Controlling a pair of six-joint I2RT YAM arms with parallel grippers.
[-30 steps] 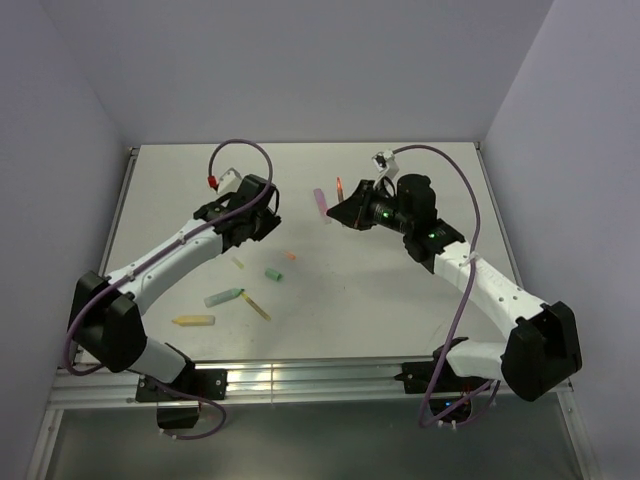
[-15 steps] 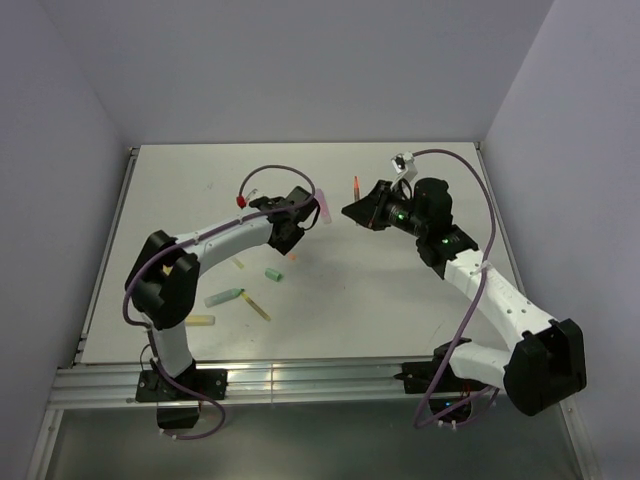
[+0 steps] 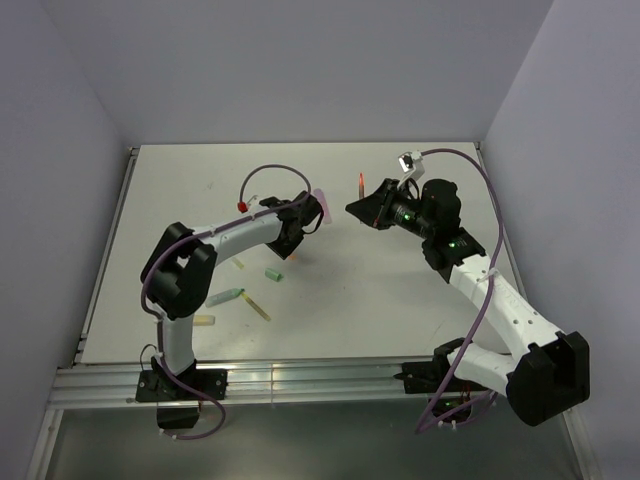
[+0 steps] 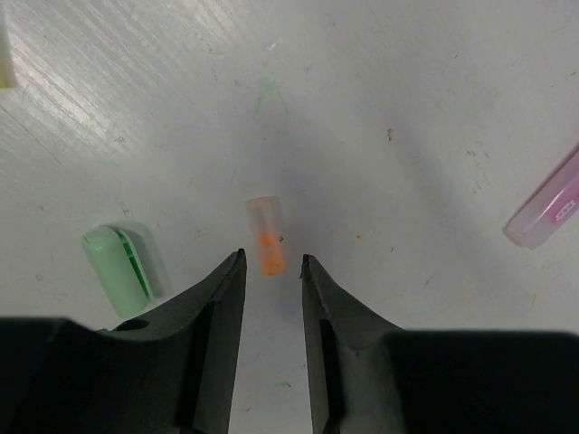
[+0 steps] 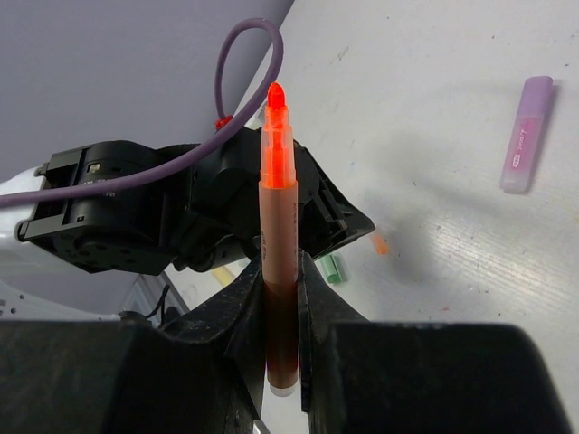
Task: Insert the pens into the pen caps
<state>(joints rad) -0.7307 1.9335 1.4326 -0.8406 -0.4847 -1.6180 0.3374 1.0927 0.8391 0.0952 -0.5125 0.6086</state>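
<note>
Your left gripper [image 4: 271, 262] has its jaws spread a little, low over the surface [image 4: 407, 90]. The orange cap [image 4: 266, 246] lies at the mouth of the gap, and you cannot tell whether they touch it. A green cap [image 4: 116, 269] lies beside it. The pink pen [image 4: 549, 211] is cut off at the frame edge, its label print too small to read. Your right gripper [image 5: 280, 280] pinches the orange pen [image 5: 278, 181], tip bare, raised off the surface.
</note>
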